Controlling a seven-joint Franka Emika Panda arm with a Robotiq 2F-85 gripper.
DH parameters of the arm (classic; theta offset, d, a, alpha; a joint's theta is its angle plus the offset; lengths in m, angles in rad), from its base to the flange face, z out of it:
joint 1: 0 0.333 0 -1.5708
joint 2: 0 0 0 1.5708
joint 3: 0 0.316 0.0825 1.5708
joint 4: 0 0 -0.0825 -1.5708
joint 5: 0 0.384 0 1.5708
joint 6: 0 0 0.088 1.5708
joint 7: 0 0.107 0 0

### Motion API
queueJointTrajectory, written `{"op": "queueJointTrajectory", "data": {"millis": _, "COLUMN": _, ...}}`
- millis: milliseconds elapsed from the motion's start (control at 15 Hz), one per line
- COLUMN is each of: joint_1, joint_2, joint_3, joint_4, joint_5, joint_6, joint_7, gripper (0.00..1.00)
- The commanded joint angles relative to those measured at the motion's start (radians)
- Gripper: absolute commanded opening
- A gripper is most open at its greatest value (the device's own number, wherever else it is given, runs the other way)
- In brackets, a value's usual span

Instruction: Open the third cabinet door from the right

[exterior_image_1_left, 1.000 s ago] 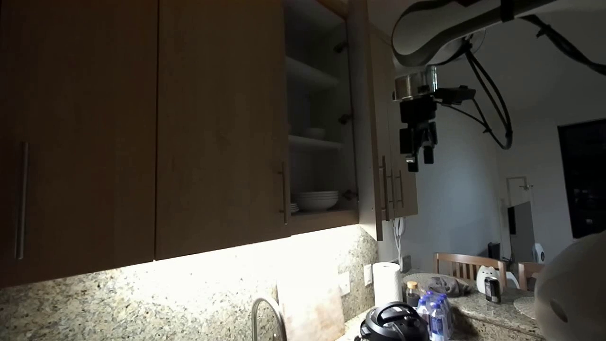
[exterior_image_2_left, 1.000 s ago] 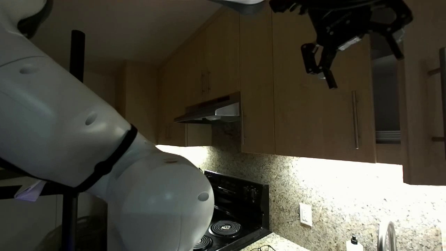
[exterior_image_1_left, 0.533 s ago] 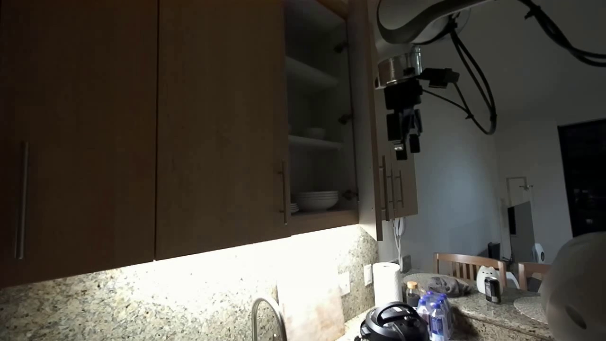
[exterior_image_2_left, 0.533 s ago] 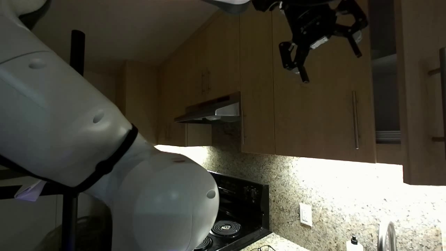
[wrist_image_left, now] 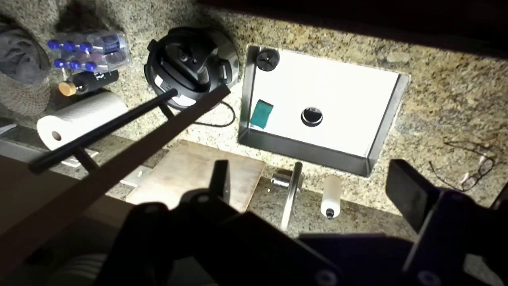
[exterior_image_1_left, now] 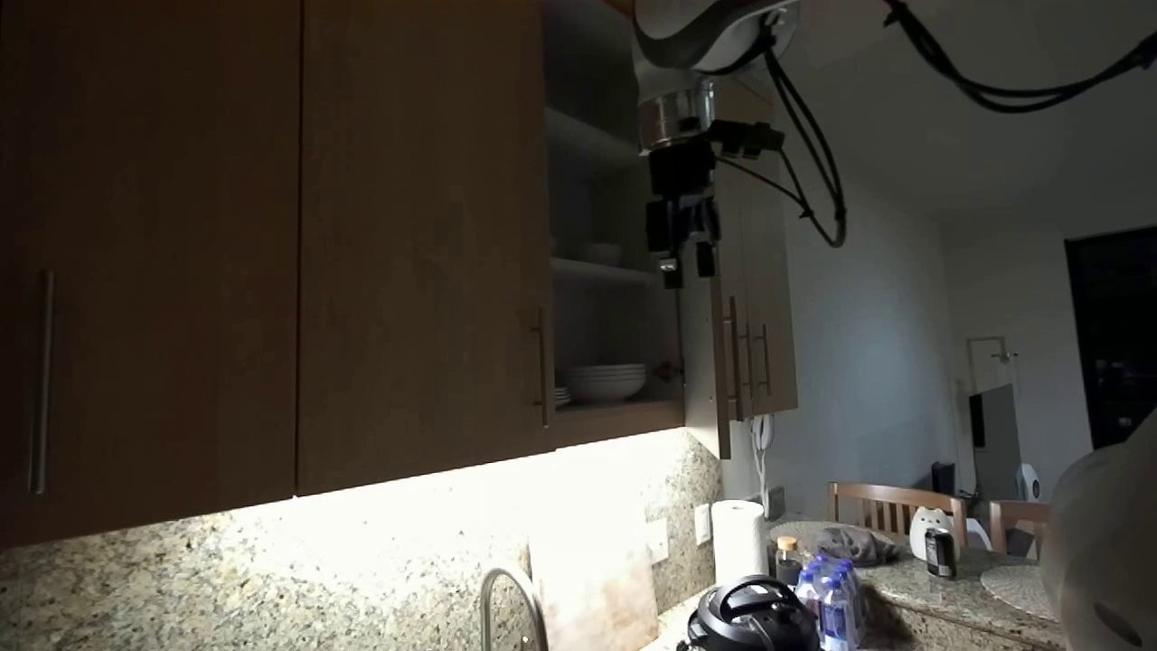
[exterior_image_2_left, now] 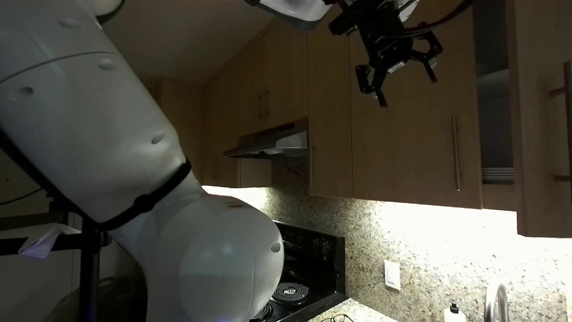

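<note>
Narrow door: the tall, flat, medium-brown wood upper-cabinet door (exterior_image_1_left: 703, 384) stands swung out from its cabinet, clearly open in both exterior views.
Bar handle: slim metal bar handle (wrist_image_left: 105, 129) on the door's outer face, dark in this light; you have no hold on it.
Shelves behind the door: white shelves (exterior_image_1_left: 597, 273) bearing a stack of white bowls (exterior_image_1_left: 606, 386), exposed through the opening.
Gripper: your black two-fingered gripper (exterior_image_2_left: 407, 92) hangs on the door's inner side, the side away from the handle. In an exterior view it overlaps the inner face; whether it touches, you cannot tell.
Fingers: your fingers (wrist_image_left: 408, 190) are spread wide with nothing between them.
Wide door alongside: the wider flat brown wood door (exterior_image_2_left: 415, 152) is closed.
Below the cabinets: steel sink (wrist_image_left: 307, 153) set in a speckled granite worktop (wrist_image_left: 448, 103).
Door step: judged as the end of opening; the handle stage looks done, and your place on the inner side suggests a push from within to widen the swing.
Next move at the door: if you want it wider, bring the finger nearer the door against the inner face close to its free edge and sweep outward, gently. If this counts as open, back away into free space.
Free-edge risk: hooking the edge on retreat could drag the door shut; drifting inward could reach the bowls.
</note>
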Motion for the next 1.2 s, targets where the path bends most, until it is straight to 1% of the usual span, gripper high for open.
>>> {"op": "queueJointTrajectory", "data": {"millis": 0, "joint_1": -0.027, "joint_2": 0.124, "joint_3": 0.032, "joint_4": 0.087, "joint_5": 0.005, "joint_6": 0.083, "joint_7": 0.116, "gripper": 1.00}}
{"op": "queueJointTrajectory", "data": {"millis": 200, "joint_1": -0.045, "joint_2": 0.196, "joint_3": 0.051, "joint_4": 0.119, "joint_5": -0.015, "joint_6": 0.151, "joint_7": 0.201, "gripper": 1.00}}
{"op": "queueJointTrajectory", "data": {"millis": 333, "joint_1": -0.064, "joint_2": 0.241, "joint_3": 0.054, "joint_4": 0.153, "joint_5": -0.020, "joint_6": 0.154, "joint_7": 0.258, "gripper": 1.00}}
{"op": "queueJointTrajectory", "data": {"millis": 667, "joint_1": -0.104, "joint_2": 0.325, "joint_3": 0.019, "joint_4": 0.225, "joint_5": -0.001, "joint_6": 0.154, "joint_7": 0.310, "gripper": 1.00}}
{"op": "queueJointTrajectory", "data": {"millis": 867, "joint_1": -0.128, "joint_2": 0.359, "joint_3": 0.002, "joint_4": 0.258, "joint_5": -0.006, "joint_6": 0.153, "joint_7": 0.354, "gripper": 1.00}}
{"op": "queueJointTrajectory", "data": {"millis": 1133, "joint_1": -0.145, "joint_2": 0.391, "joint_3": -0.017, "joint_4": 0.287, "joint_5": -0.003, "joint_6": 0.151, "joint_7": 0.382, "gripper": 1.00}}
